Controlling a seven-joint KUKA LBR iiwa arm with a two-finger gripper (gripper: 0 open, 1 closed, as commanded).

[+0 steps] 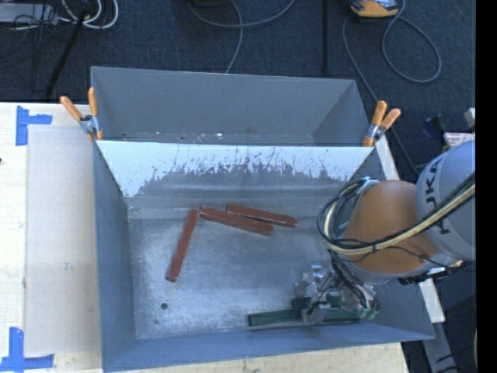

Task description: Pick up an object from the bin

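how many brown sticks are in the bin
3. A slanted stick lies left of centre; a lower middle stick and an upper middle stick lie side by side near the middle. The arm covers the right corner of the bin, so another may be hidden.

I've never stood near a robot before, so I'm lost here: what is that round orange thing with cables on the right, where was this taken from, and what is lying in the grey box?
The picture comes from one camera looking down into the grey metal bin from above, a little to one side. The orange dome with cables is a cover on the wrist of a robot arm that reaches in from the right. Below it sits the end effector, the part that grasps things. It is low in the bin's near right corner, over the right end of a flat dark green strip lying on the floor. Whether it has gripped the strip, I cannot tell. Farther left lie three reddish-brown sticks: two close together, one slanting beside them.
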